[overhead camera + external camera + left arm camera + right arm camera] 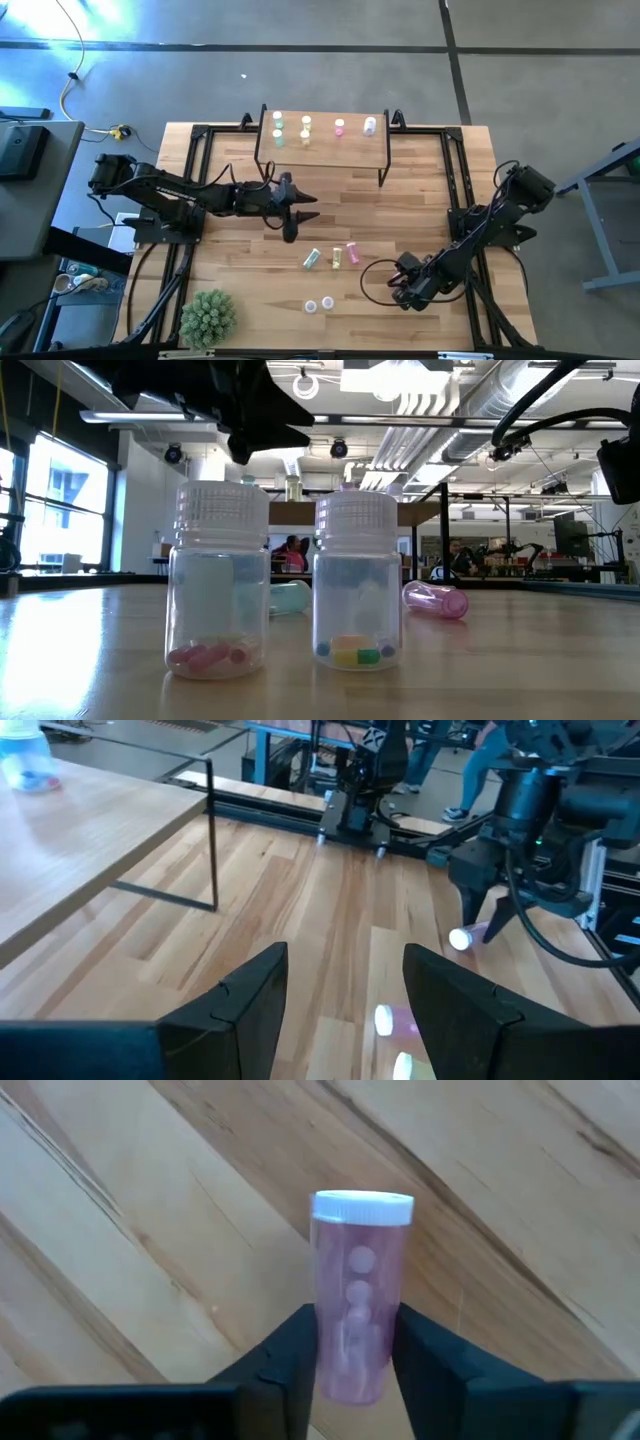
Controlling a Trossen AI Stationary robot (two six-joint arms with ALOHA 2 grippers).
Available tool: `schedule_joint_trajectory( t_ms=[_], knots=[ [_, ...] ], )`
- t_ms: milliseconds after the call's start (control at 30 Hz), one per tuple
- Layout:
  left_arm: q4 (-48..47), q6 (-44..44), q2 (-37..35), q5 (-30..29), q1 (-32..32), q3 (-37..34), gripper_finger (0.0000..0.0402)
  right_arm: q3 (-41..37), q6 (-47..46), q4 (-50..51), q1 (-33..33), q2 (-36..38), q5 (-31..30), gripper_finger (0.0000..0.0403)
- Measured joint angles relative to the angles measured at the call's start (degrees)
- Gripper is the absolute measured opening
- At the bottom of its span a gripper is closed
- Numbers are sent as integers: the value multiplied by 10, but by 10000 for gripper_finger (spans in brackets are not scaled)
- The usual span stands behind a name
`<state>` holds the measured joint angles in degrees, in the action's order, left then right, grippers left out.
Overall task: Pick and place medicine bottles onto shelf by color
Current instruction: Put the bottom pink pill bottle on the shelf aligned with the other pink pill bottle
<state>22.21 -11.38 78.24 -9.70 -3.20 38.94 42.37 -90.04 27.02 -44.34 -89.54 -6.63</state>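
Observation:
The shelf (340,152) stands at the table's far middle, with green (278,129), yellow (306,130), pink (339,127) and lavender-white (369,125) bottles upright on it. A green (311,258), a yellow (337,257) and a pink bottle (352,253) lie on their sides mid-table. Two clear bottles (319,303) stand upright near the front edge. My left gripper (300,208) hovers open and empty in front of the shelf. My right gripper (402,284), at the near right, is shut on a lavender-pink bottle (355,1295). My right gripper pinches the lavender-pink bottle by its body's lower half (345,1365), between the two fingers. The white cap end (362,1207) points out to the side, across the fingers. The fingers slant down toward the tabletop. Whether the bottle still touches the table, I cannot tell.
A spiky green plant ball (208,318) sits at the near left corner. Black frame rails (195,160) run along the table's left and right sides. The two clear upright bottles fill the low view (218,580), (357,580). Bare wood lies between the shelf and the lying bottles.

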Motion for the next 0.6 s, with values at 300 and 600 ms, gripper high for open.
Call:
schedule_joint_trajectory(
  t_ms=[300, 600],
  knots=[
    [15, 21, 0, 7, -2, 0, 188, -1, 16, -31, 3, -3, -88, 87],
    [20, 41, 0, 68, -2, 0, 188, -1, 154, -168, 40, -2, -242, 95]
  ],
)
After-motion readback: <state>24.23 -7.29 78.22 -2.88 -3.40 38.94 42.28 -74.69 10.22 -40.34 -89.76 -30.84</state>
